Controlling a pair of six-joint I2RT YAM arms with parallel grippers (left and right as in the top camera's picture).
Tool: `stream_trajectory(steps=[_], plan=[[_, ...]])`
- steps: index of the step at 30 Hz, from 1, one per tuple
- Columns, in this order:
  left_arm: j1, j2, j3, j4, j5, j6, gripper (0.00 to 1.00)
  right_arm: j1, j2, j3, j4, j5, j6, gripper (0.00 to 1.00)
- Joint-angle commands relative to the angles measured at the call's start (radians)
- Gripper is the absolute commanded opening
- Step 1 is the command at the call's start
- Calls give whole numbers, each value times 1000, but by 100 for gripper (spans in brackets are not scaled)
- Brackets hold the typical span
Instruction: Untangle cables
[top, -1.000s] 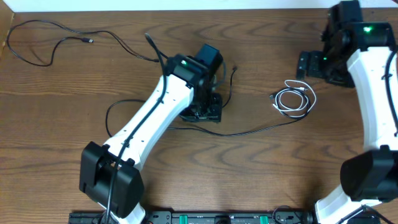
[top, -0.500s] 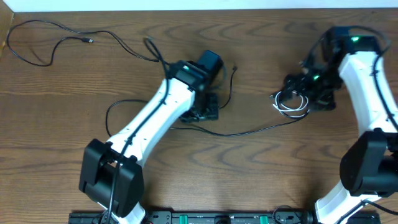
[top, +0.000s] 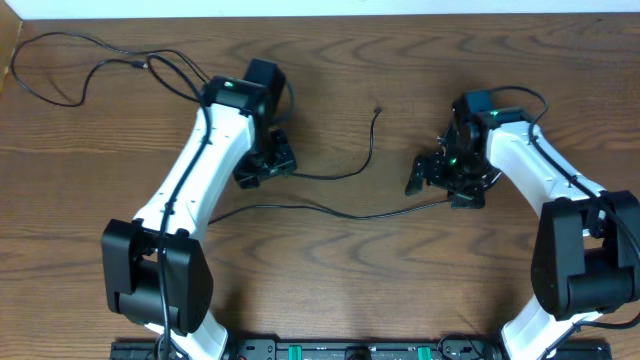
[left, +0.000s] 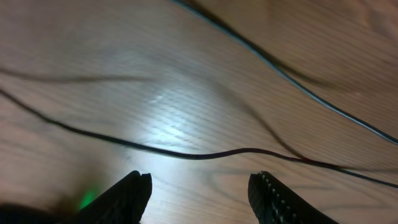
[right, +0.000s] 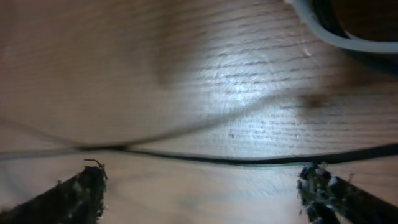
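**A:** Start at the left hand (left: 199, 182). What is it doing?

**B:** It is released. Its two fingers stand apart well above the surface (left: 186, 74) and grip nothing. A thin black cable (left: 186, 155) lies across the wood just ahead of the fingertips, not between them. A second dark cable (left: 298, 84) slants past farther out. I cannot tell which cords these are in the view from above.

**A:** And around that hand, seen from overhead?

**B:** It sits left of centre. A short black cable (top: 350, 174) leads away from beside it toward the right, then curls up to a small plug end (top: 378, 110). Farther off, in the far left corner, a looped black cable (top: 60, 45) sprawls well apart from the others.

**A:** The right hand (right: 202, 174)?

**B:** Also released, with its fingers spread wide, close over the wood. A crosswise black cable (right: 249, 160) lies flat just beyond the tips, ungripped. Past it, at the upper right of the wrist view, there is an arc of the white cable (right: 336, 38).

**A:** Where is the white one from overhead?

**B:** Beneath the right hand, hidden by it. The long black cable (top: 330, 210) runs from under the left arm across the middle of the surface to that same hand.
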Motion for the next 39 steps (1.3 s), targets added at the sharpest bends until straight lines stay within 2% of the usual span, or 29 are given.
stream_trajectory(steps=[1,3,9,11,12,15,17,24,27,31,34,39], plan=[[32,2,2,-18,-13,-7,56,15,2,-35,29,60,178,90],[45,2,2,-24,-14,-4,56,18,2,-56,33,69,219,88],[47,2,2,-24,-13,-5,56,19,2,-82,39,69,232,89],[47,2,2,-24,-13,-4,56,20,2,-88,61,71,235,86],[47,2,2,-24,-13,-4,56,20,2,-92,77,74,235,83],[47,2,2,-25,-13,-4,56,20,2,-111,148,73,235,62],[47,2,2,-25,-13,-4,56,20,2,-111,166,81,236,52],[47,2,2,-25,-13,-4,56,20,2,-111,181,148,250,43],[47,2,2,-25,-13,-5,56,20,2,-111,182,170,263,32],[47,2,2,-25,-13,-5,56,20,2,-111,194,169,268,1],[47,2,2,-25,-13,-4,56,20,0,-107,196,146,267,1],[47,2,2,-24,-13,-5,56,17,-60,-55,170,-25,237,1]])
